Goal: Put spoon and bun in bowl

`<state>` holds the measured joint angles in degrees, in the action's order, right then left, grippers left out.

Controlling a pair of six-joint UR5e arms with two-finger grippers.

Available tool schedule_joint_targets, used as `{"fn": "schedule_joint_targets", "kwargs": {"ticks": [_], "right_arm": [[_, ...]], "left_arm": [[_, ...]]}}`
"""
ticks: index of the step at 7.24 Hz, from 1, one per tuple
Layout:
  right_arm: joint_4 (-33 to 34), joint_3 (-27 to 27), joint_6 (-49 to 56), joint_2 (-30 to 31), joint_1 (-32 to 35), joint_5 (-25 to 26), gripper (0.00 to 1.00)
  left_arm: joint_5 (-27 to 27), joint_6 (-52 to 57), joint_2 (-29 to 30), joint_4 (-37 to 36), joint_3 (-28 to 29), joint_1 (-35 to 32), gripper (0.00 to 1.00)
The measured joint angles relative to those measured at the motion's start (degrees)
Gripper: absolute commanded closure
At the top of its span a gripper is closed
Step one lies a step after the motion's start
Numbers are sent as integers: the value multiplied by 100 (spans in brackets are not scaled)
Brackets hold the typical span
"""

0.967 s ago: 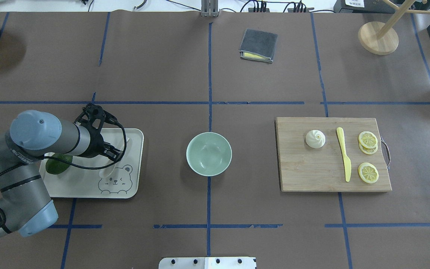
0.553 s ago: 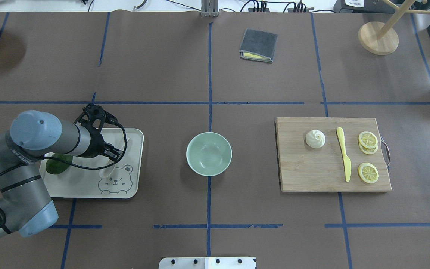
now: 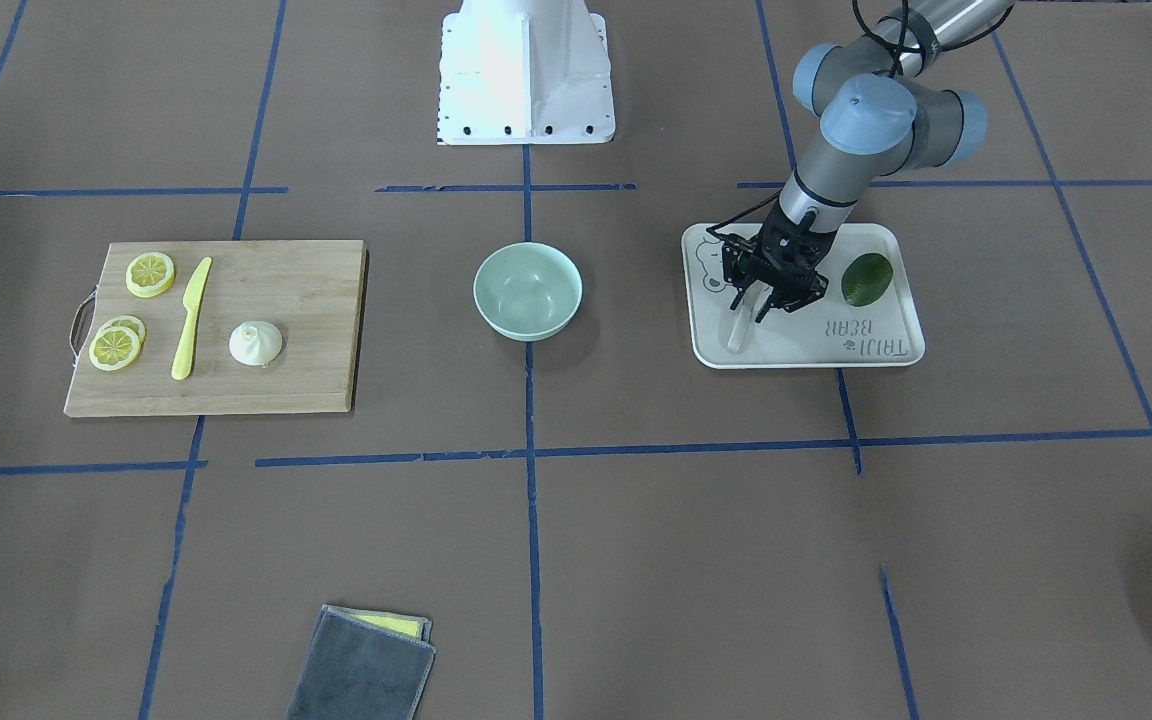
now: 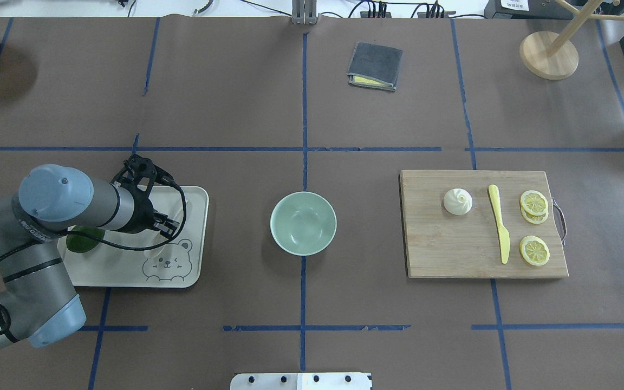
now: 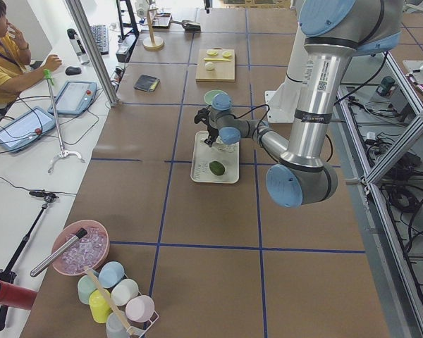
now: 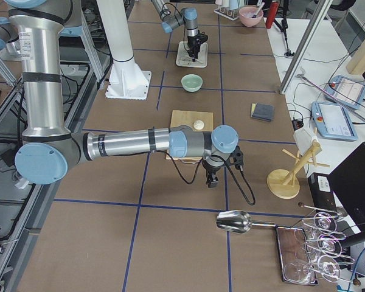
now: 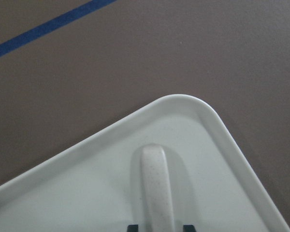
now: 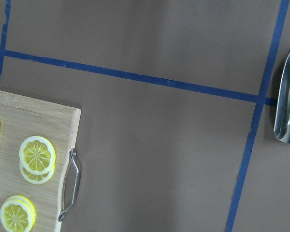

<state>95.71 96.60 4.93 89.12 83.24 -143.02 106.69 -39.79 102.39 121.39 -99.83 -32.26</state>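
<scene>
Left gripper [image 3: 772, 297]: lowered over tray [image 3: 896, 356], right of centre in front view. Fingers [image 7: 132, 228] either side of spoon [image 7: 155, 183] handle; clamped or not, cannot tell. Spoon inside tray, green fruit [image 3: 867, 279] near. Bowl [image 3: 527, 291] at centre, apart from tray. Bun [image 3: 255, 343] on cutting board [image 3: 321, 300] at left, beside yellow knife [image 3: 191, 318], near lemon slices [image 3: 151, 274]. Right gripper [image 6: 211, 180]: just off board; spread or pressed together, cannot tell.

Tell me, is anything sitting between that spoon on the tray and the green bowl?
Nothing visible does. The spoon lies on the tray under the left gripper; only bare table separates tray and bowl. The lime sits on the spoon's far side.
</scene>
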Motion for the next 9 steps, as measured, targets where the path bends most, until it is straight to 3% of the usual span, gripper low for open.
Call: {"fn": "schedule_joint_targets", "kwargs": {"ticks": [4, 6, 9], "right_arm": [[0, -9, -1, -4, -30, -7, 0], [0, -5, -7, -31, -35, -13, 0], [0, -6, -10, -59, -42, -91, 0]], "left_arm": [[317, -388, 182, -462, -348, 1, 100], [348, -1292, 949, -840, -242, 33, 100], [110, -2712, 2221, -888, 375, 250, 100]]}}
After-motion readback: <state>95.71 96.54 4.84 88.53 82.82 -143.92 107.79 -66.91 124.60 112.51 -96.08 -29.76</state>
